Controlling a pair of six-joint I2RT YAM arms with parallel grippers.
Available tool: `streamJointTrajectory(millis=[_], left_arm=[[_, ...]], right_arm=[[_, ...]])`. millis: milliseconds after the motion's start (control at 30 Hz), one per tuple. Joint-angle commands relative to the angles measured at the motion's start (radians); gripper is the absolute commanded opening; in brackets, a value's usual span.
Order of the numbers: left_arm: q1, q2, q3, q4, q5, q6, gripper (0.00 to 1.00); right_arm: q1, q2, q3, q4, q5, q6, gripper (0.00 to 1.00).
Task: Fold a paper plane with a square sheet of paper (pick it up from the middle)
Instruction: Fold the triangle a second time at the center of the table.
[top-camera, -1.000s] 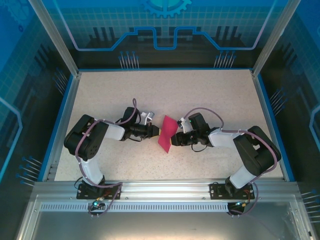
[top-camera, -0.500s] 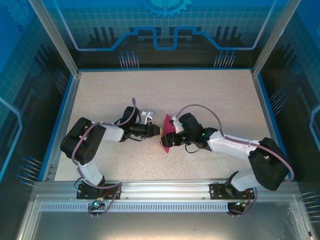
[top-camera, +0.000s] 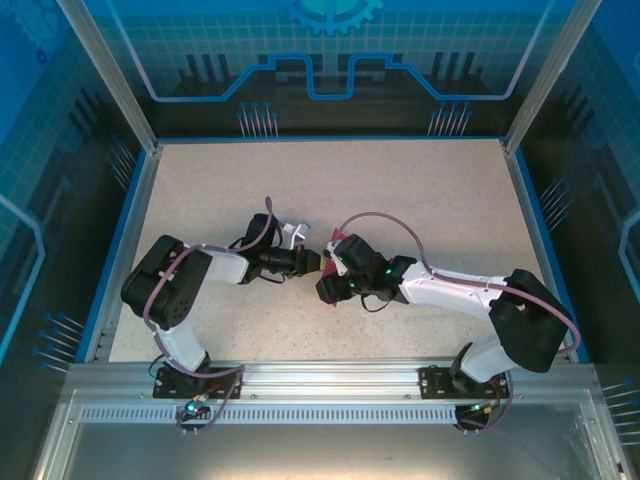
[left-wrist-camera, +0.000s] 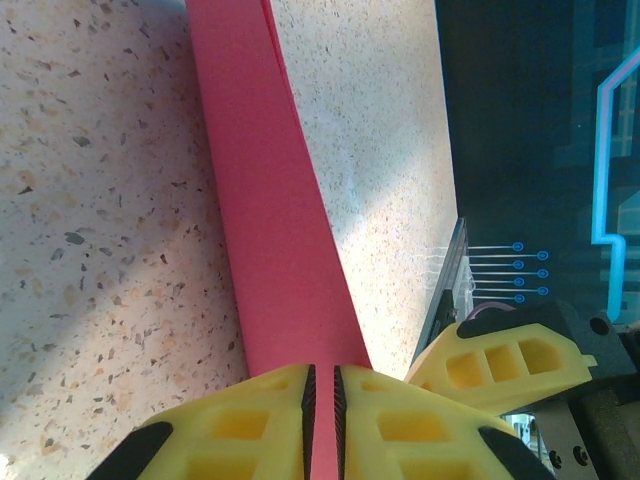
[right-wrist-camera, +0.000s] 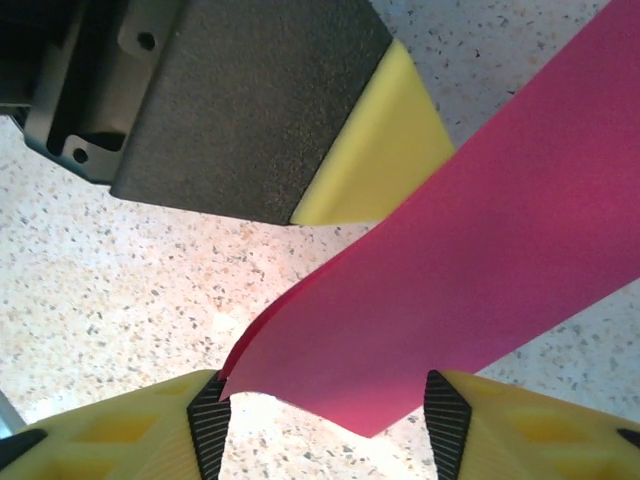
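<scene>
The square sheet of paper (left-wrist-camera: 270, 200) is folded into a long magenta-pink strip held on edge above the table. My left gripper (left-wrist-camera: 323, 420) is shut on the middle of it, the strip pinched thin between the yellow fingers. My right gripper (right-wrist-camera: 325, 410) is open, and one end of the strip lies between its wide-set pads, one corner close to the left pad. In the top view the two grippers meet mid-table; the right one (top-camera: 327, 288) covers most of the paper (top-camera: 339, 239), and the left one (top-camera: 318, 262) is just beside it.
The speckled beige table (top-camera: 420, 190) stretches bare behind and beside the arms. A blue rim (top-camera: 130, 240) and dark glass walls bound it. A yellow finger of the left gripper (right-wrist-camera: 375, 150) sits right above the strip in the right wrist view.
The right arm has swung left and stretched out over the paper, now covering most of it, and its jaws have opened wide. The left gripper has kept its grip and barely moved.
</scene>
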Motion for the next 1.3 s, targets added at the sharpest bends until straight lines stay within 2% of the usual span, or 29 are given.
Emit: streamJointTrajectory(millis=[0,167,367,467,800,933,1267], left_arm=[[-0.006,-0.023,0.011,-0.02,-0.001,0.017,0.14],[-0.006,-0.022,0.013,-0.025,-0.001,0.021,0.14],[-0.006,-0.023,0.018,-0.032,-0.002,0.022,0.14],[-0.006,-0.024,0.018,-0.035,-0.002,0.023,0.14],[-0.007,-0.027,0.018,-0.043,-0.002,0.026,0.14],[-0.006,-0.029,0.018,-0.047,-0.005,0.029,0.14],[-0.005,-0.031,0.018,-0.055,-0.011,0.034,0.14]], right_arm=[[0.009,0.004,0.019,-0.04,0.035,-0.021,0.51],[0.01,-0.002,0.02,-0.049,0.044,-0.024,0.39],[0.008,-0.006,0.017,-0.03,0.02,-0.026,0.4],[0.005,-0.009,0.016,-0.021,0.017,-0.02,0.36],[-0.013,-0.05,-0.046,0.113,-0.029,0.031,0.12],[-0.021,-0.054,-0.053,0.113,-0.029,0.038,0.07],[-0.04,-0.072,-0.076,0.102,-0.016,0.033,0.1]])
